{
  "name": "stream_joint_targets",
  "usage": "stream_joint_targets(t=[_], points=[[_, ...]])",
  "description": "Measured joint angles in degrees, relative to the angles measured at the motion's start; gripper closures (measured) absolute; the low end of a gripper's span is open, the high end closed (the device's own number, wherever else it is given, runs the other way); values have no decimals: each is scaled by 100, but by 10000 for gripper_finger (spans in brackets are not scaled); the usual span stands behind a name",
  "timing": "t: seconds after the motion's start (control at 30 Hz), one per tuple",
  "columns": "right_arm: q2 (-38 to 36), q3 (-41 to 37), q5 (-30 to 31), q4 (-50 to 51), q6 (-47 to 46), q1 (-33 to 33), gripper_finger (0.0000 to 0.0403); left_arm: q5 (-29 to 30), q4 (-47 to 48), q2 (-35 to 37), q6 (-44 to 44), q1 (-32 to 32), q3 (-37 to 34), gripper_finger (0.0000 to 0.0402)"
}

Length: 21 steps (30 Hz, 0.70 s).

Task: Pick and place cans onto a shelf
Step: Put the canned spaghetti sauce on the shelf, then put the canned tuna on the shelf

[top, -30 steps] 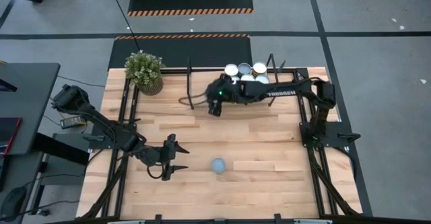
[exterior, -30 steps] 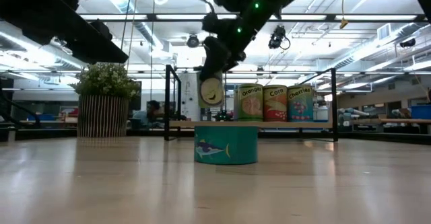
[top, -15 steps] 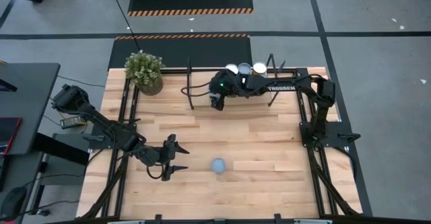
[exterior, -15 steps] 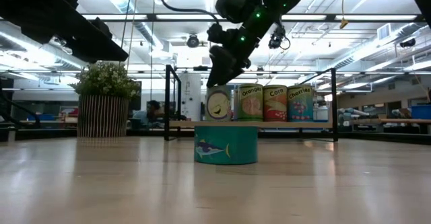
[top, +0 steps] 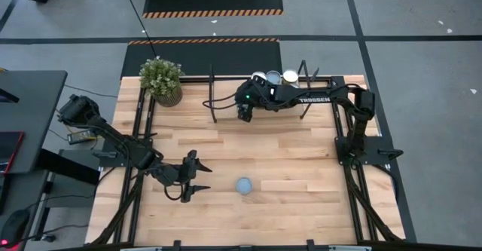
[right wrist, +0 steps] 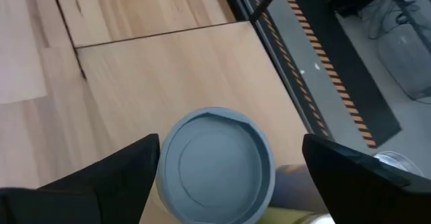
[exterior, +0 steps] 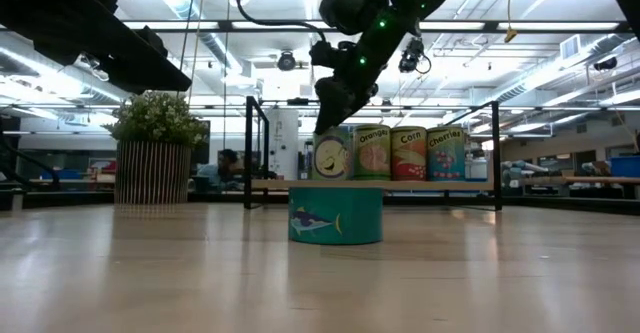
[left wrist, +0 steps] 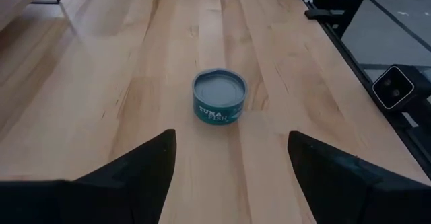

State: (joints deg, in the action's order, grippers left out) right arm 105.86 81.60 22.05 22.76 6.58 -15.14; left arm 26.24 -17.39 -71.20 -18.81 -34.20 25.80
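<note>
1. Over the shelf (exterior: 400,184) at the table's 12 o'clock edge, the right gripper (right wrist: 222,177) is spread wide, a can (exterior: 332,157) standing between its fingers (right wrist: 94,177).
2. Half a second earlier, this can stood slightly further from the can row (exterior: 408,153).
3. Finger contact cannot be made out.
4. Near 6 o'clock, the tuna can (left wrist: 219,97) is faced by the open left gripper (left wrist: 229,167).

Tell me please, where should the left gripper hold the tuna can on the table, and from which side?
Grip the tuna can by its short round side wall, coming from straight above. It stands upright, alone on the table, with space all around. The open left gripper already faces it.
</note>
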Motion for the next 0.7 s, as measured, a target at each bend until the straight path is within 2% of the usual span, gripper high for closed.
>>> stream_joint_targets(t=[0.17,0.37,0.53,0.6,0.7], points=[[0,0,283,2,51,1,30,0,0,0,2,0,0,111],[-13,0,160,-77,80,81,30,0,25,0,5,0,0,111],[-315,-2,152,-256,153,393,30,-1,57,-2,13,0,0,111],[-408,2,-154,-271,109,565,30,0,57,-2,13,0,0,111],[-396,2,-980,-252,-16,942,30,0,57,-2,17,0,0,111]])
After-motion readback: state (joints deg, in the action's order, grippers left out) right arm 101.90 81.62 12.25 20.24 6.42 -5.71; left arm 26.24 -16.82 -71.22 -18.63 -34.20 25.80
